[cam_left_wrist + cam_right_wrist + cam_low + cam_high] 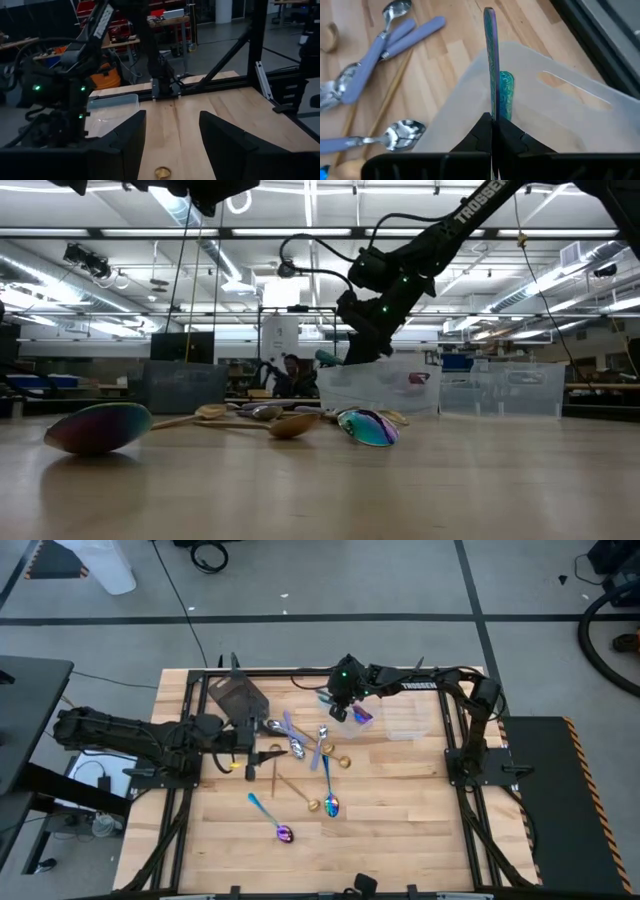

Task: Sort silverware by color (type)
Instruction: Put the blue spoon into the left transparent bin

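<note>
My right gripper (pixel 345 705) hangs over a clear tub (pixel 560 115) near the table's far edge, shut on an iridescent spoon with a teal handle (pixel 490 55). Something teal (pixel 506 92) shows inside that tub. The other spoons lie flat mid-table: silver ones with lilac handles (pixel 296 736), gold ones (pixel 300 795) and iridescent ones (pixel 270 817) (pixel 328 790). My left gripper (pixel 262 755) is open and hovers high, just left of the pile, with a gold spoon bowl (pixel 162 173) below its fingers. My right gripper pinches the iridescent spoon's slim teal handle (pixel 491 114) between its two fingers, which come from above and point down. The handle runs on past the fingertips, along them, over the tub's opening. The spoon is lifted clear of the table; its bowl is hidden.
A dark tub (pixel 238 695) stands at the far left, beside my left arm. A second clear tub (pixel 408 720) stands right of the first. The black frame rails (pixel 460 755) border the table. Bare wood lies toward the near edge.
</note>
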